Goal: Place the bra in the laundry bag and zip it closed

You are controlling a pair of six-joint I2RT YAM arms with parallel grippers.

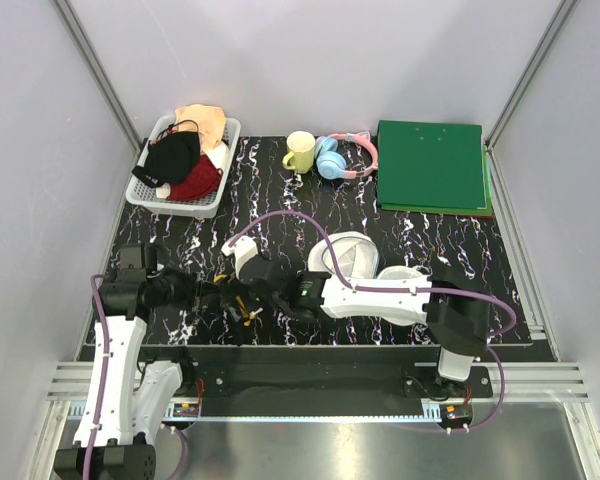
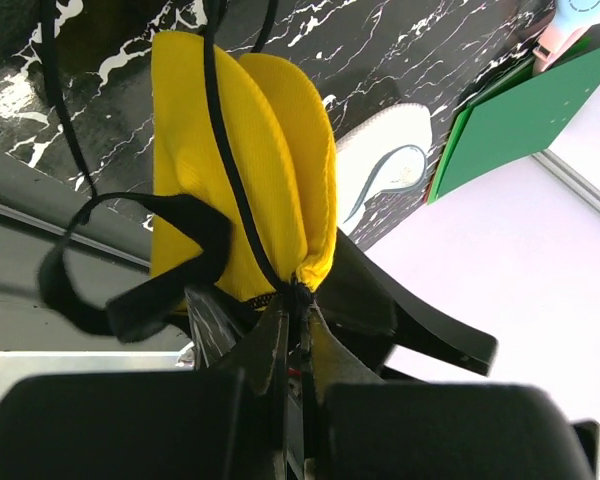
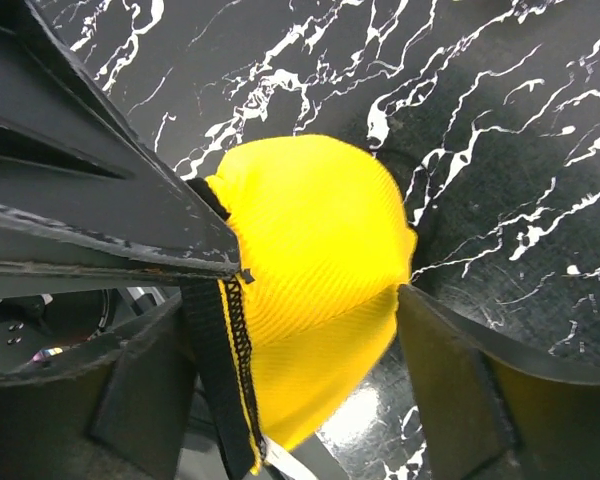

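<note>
The yellow bra [image 1: 242, 303] hangs folded, cup against cup, just above the near edge of the table, between both grippers. My left gripper [image 1: 218, 293] is shut on the bra's black centre piece [image 2: 300, 290]; the yellow cups [image 2: 245, 170] and black straps rise beyond its fingers. My right gripper [image 1: 252, 285] straddles the stacked cups [image 3: 315, 260], with one finger on each side touching the fabric. The white mesh laundry bag [image 1: 352, 255] lies open on the table behind the right arm. It also shows in the left wrist view [image 2: 385, 160].
A white slatted basket [image 1: 212, 200] with black, red and peach garments stands at the back left. A yellow mug [image 1: 300, 152], blue-pink headphones [image 1: 335, 157] and a green folder [image 1: 430, 165] line the back. The right forearm lies across the near centre.
</note>
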